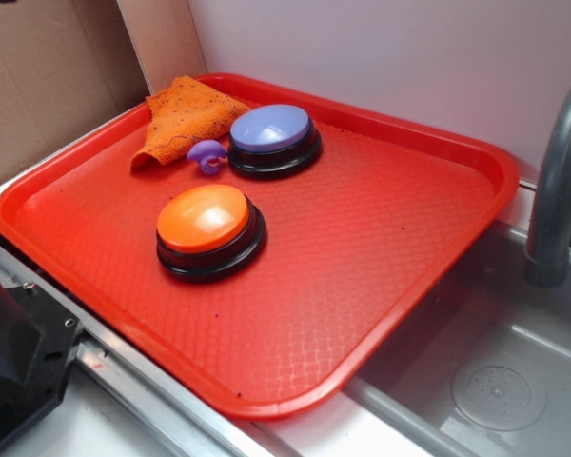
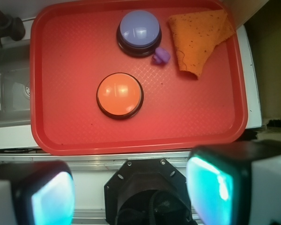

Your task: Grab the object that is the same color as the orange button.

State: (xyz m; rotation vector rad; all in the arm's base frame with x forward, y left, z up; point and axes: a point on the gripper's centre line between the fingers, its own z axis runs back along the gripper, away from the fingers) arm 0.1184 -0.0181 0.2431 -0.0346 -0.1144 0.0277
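Orange cloth [image 2: 196, 35] is the thing to grab, matching the glossy top of the orange button [image 2: 120, 95].

In the wrist view the gripper [image 2: 131, 187] hangs short of the tray's near long edge, its two pale fingers [image 2: 210, 185] spread wide with nothing between them, well apart from everything on the tray [image 2: 51, 122].

Nearest to it, the orange button sits roughly mid-tray. Beyond, against the far long edge, stands the lavender button [image 2: 139, 29]. A tiny purple curled piece [image 2: 160, 56] lies just beside that button's base, between it and the cloth.

The cloth fills the far corner on the cardboard side, partly draped up over the rim; its pointed tip reaches back toward the tray's middle.

It looks light, soft and wrinkled, a loose weave with dark specks, so it should bunch readily and not slip or break. The raised fold near the pointed tip seems the best hold: away from the rim and clear of the purple piece.

No brand, label or writing is legible anywhere in either view.
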